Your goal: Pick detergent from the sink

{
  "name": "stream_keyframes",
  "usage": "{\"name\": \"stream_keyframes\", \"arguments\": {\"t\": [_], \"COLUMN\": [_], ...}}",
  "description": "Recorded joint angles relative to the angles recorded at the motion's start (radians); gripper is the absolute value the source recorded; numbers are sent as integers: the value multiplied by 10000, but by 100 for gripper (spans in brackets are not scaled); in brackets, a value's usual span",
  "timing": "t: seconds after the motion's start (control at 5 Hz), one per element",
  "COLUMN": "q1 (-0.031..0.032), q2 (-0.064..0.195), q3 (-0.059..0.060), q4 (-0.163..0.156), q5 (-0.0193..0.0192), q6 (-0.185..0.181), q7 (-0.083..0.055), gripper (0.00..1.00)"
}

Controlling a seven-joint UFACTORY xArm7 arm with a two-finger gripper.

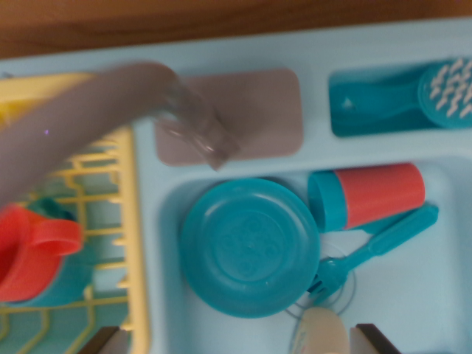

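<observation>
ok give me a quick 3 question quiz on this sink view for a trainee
1. True or false: the plate lies in the sink basin.
2. What colour is the dish rack? A) yellow B) green C) white
3. Which object lies beside the plate on the wrist view's right, red-bodied with a teal end?

Key: 1 true. 2 A. 3 the cup, on its side.

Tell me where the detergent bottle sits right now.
In the wrist view, the detergent bottle lies in the sink at the bottom edge, right of centre, just below the teal fork and beside the teal plate.
</observation>
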Motion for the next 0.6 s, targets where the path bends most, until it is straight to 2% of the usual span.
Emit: {"name": "stream_keyframes", "arguments": {"t": [0.2, 0.4, 0.6], "q1": [-54, -54, -110], "q2": [30, 30, 62], "q3": [-51, -51, -104], "q4": [-448, -448, -913], "q5": [-24, -24, -50], "q6": [-422, -422, -859], "q7": [18, 18, 37], "gripper": [0, 0, 0]}}
